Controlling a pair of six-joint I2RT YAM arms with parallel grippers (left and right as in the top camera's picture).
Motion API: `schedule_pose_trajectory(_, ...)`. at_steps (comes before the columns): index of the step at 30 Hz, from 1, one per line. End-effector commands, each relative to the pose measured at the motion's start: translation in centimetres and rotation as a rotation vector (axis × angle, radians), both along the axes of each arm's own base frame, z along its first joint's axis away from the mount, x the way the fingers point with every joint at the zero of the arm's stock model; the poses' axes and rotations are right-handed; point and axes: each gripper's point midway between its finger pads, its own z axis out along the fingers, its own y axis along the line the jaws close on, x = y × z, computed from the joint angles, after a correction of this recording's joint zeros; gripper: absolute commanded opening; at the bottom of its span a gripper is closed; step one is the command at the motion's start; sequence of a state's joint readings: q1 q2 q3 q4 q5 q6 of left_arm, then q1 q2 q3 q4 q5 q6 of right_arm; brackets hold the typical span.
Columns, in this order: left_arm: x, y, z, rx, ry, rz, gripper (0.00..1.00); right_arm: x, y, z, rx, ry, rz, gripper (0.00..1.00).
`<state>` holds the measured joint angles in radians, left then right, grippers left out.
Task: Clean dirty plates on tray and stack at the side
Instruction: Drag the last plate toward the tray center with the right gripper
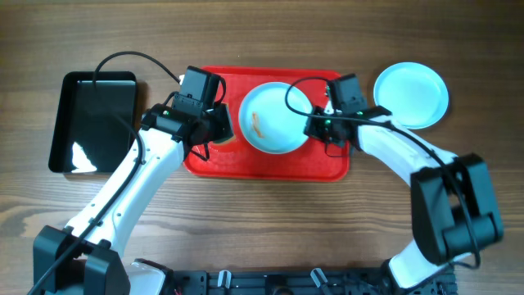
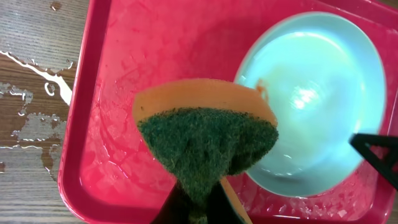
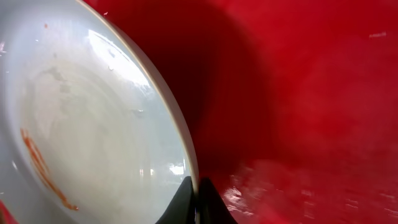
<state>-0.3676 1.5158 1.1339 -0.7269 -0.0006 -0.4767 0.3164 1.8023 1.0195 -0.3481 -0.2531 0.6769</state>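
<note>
On the red tray (image 1: 270,168) mid-worktop (image 1: 246,233), the right pincer (image 3: 198,190) pinches the smeared plate (image 1: 273,119) by its right rim, the left pincer (image 2: 199,205) clamps a sponge (image 2: 208,137) over the tray's bare left part, and a clean plate (image 1: 411,94) lies on open worktop just beyond the tray's right edge.

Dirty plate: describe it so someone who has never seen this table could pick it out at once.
Find the big red tray in the middle of the wooden table. Inside it, near its middle, lies one round pale-blue plate. Unlike the matching plate on bare wood right of the tray, this one carries an orange-brown smear on its white centre.
</note>
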Motion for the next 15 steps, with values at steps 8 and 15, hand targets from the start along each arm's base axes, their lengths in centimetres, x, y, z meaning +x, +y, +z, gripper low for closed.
schedule_pose_trajectory(8, 0.0, -0.1, -0.5, -0.012, 0.012, 0.009, 0.04, -0.4, 5.7, -1.9, 0.044, 0.065, 0.012, 0.07)
schedule_pose_trajectory(15, 0.0, 0.0, -0.5, -0.011, 0.012, 0.009, 0.04, -0.6, 5.2, -1.1, -0.021, 0.069, 0.101, 0.34)
